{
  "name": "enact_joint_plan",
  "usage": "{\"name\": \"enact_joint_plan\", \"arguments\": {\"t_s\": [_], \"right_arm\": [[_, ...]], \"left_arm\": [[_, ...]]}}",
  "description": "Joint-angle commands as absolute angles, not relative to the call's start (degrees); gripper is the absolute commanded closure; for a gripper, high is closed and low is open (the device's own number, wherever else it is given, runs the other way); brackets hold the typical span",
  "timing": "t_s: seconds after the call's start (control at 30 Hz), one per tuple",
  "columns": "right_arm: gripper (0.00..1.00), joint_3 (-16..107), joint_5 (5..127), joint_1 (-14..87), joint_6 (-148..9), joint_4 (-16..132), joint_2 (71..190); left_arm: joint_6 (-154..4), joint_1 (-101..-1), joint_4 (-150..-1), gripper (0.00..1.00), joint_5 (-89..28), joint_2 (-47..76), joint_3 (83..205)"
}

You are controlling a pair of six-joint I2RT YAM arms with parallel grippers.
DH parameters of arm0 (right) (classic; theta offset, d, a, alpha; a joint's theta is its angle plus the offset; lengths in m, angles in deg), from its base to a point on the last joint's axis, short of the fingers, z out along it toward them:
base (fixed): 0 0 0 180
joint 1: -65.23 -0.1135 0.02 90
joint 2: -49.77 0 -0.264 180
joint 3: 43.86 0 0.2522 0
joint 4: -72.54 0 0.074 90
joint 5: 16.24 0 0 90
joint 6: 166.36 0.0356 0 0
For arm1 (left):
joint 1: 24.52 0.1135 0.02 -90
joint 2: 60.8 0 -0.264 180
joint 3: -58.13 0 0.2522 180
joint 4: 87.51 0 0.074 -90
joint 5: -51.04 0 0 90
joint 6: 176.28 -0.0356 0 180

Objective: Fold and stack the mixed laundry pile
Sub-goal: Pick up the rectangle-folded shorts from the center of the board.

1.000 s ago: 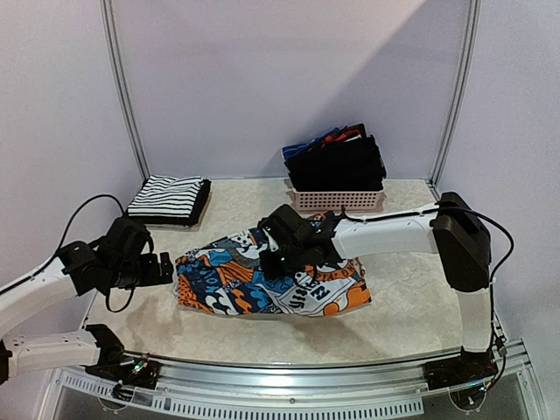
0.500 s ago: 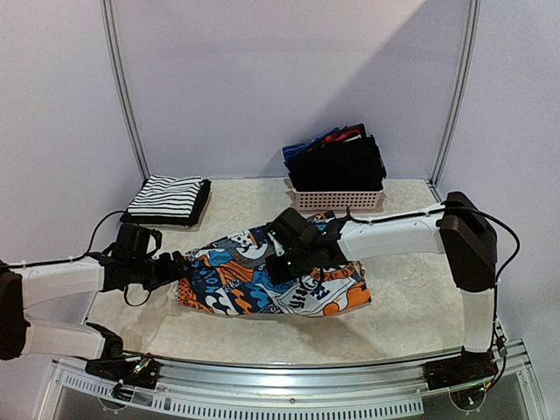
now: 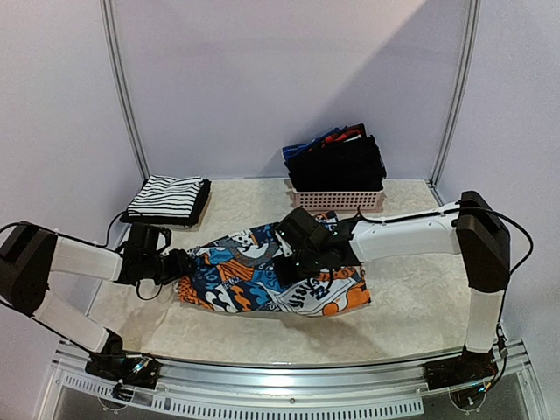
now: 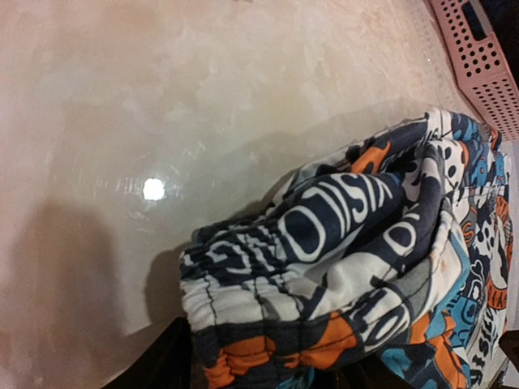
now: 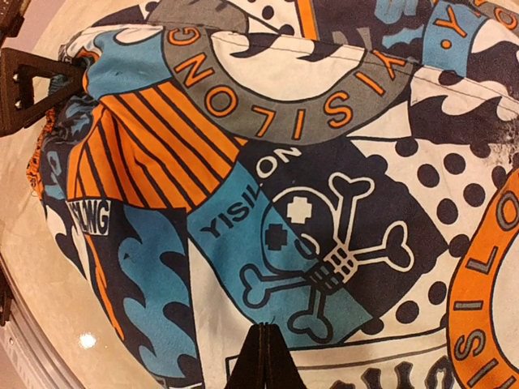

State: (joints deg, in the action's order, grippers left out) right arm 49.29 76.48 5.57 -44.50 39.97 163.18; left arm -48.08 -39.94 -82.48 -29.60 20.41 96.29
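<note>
The graphic-print garment (image 3: 262, 280) lies part folded on the table in front of the arms. My left gripper (image 3: 181, 263) is low at its left end, open, with the bunched elastic edge (image 4: 268, 300) between its fingers (image 4: 166, 365). My right gripper (image 3: 297, 262) is shut, its tips (image 5: 266, 334) pressed together just above the print (image 5: 308, 203) near the garment's middle, holding nothing. A folded white garment with black stripes (image 3: 168, 197) lies at the back left. Black, blue and red clothes (image 3: 337, 157) fill the basket at the back.
The pink latticed basket (image 3: 337, 200) stands at the back centre against the wall; its corner shows in the left wrist view (image 4: 478, 57). The beige table (image 3: 411, 306) has a metal rail along its near edge. Frame posts stand at both back corners.
My left arm has stretched out low and moved right until its gripper reached the garment's left edge. My right gripper has stayed shut above the garment, shifting slightly right.
</note>
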Motion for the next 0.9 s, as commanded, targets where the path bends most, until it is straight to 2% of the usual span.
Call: {"name": "enact_joint_plan", "arguments": {"t_s": [0.0, 0.07, 0.13, 0.27, 0.33, 0.43, 0.57, 0.87], "right_arm": [[0.98, 48.6, 77.2, 5.1, -44.3, 40.7, 160.7], [0.98, 48.7, 77.2, 5.1, -44.4, 41.1, 160.8], [0.98, 49.1, 77.1, 5.0, -44.5, 41.6, 160.9], [0.98, 51.5, 76.8, 5.1, -45.2, 41.9, 161.8], [0.98, 54.3, 75.4, 5.1, -45.7, 42.4, 162.6], [0.98, 58.8, 71.0, 5.1, -46.9, 42.0, 165.2], [0.98, 66.2, 64.8, 5.0, -48.8, 40.2, 169.9], [0.97, 75.7, 61.6, 5.1, -51.2, 34.5, 178.4]], "left_arm": [[-47.1, -39.2, -85.7, 0.43, -27.2, 25.4, 96.2], [-46.7, -39.2, -86.6, 0.43, -26.3, 27.1, 96.8], [-46.4, -39.3, -87.3, 0.48, -25.9, 29.0, 97.6], [-45.9, -39.4, -87.9, 0.89, -24.0, 33.3, 100.0], [-45.7, -39.5, -88.2, 1.00, -23.4, 34.2, 100.5], [-46.0, -40.2, -86.6, 1.00, -23.9, 32.6, 100.1], [-48.4, -42.6, -77.4, 1.00, -27.3, 25.7, 100.8], [-48.6, -47.8, -57.7, 1.00, -37.5, 6.0, 99.7]]}}
